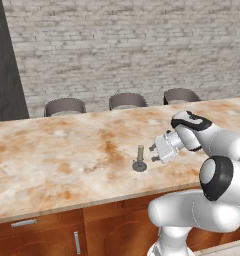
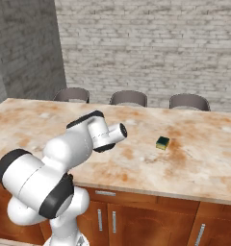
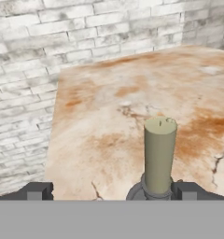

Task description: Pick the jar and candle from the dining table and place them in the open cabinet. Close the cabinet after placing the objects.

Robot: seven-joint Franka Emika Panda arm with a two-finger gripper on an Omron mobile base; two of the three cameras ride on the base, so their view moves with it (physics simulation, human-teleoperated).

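Open tool [image 3: 112,191] beside candle [image 3: 159,156]

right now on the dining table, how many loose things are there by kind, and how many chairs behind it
candle on its dark dish holder: 1
small green and yellow block: 1
dark chairs behind the dining table, at: 3
total: 5
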